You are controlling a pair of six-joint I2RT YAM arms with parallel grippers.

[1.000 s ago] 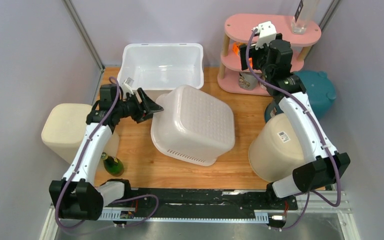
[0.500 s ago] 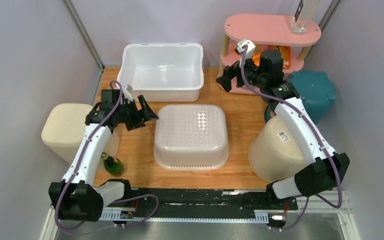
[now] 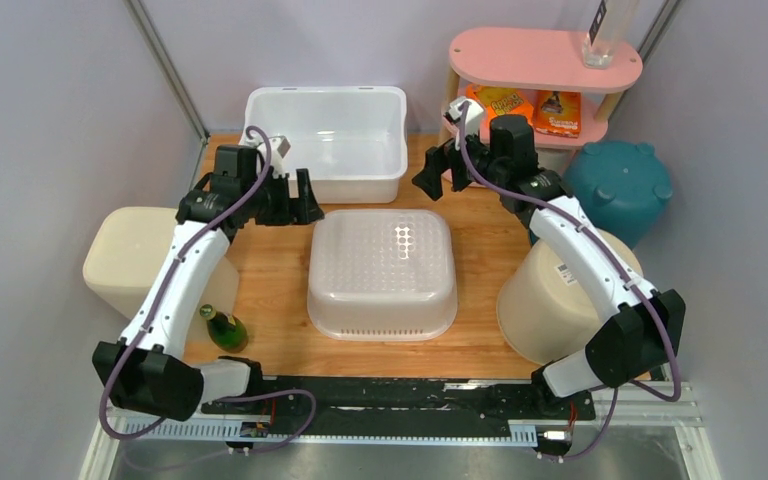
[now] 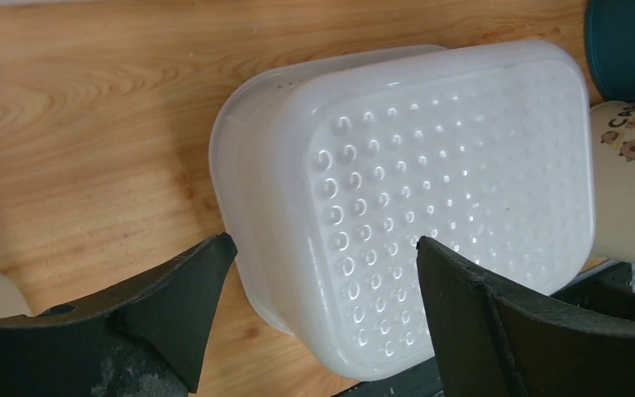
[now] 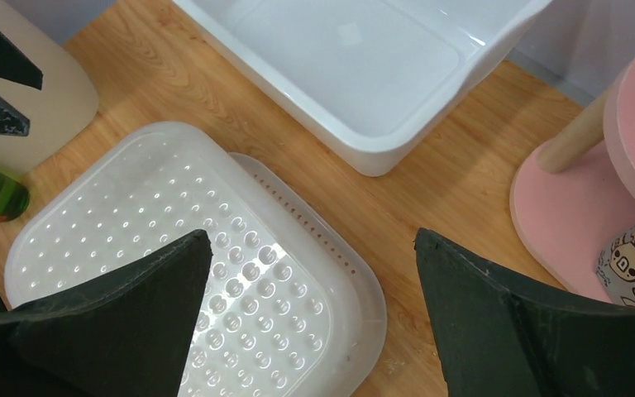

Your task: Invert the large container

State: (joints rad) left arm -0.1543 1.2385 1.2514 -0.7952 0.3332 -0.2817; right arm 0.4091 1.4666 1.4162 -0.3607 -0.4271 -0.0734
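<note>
**Big container lies base-up, both claws clear of it**

Top view: the large translucent white plastic container with a dimpled base sits rim-down in the middle of the wooden table. The left gripper hangs near its far-left corner. The right gripper hangs near its far-right corner. Neither touches it. A white rectangular plastic tub stands open side up just behind.

Left wrist view: the fingers are spread wide with nothing between them. The container's dimpled base lies below, apart from them.

Right wrist view: these fingers are also spread wide and hold nothing. Below are the container's far edge and the tub.
</note>
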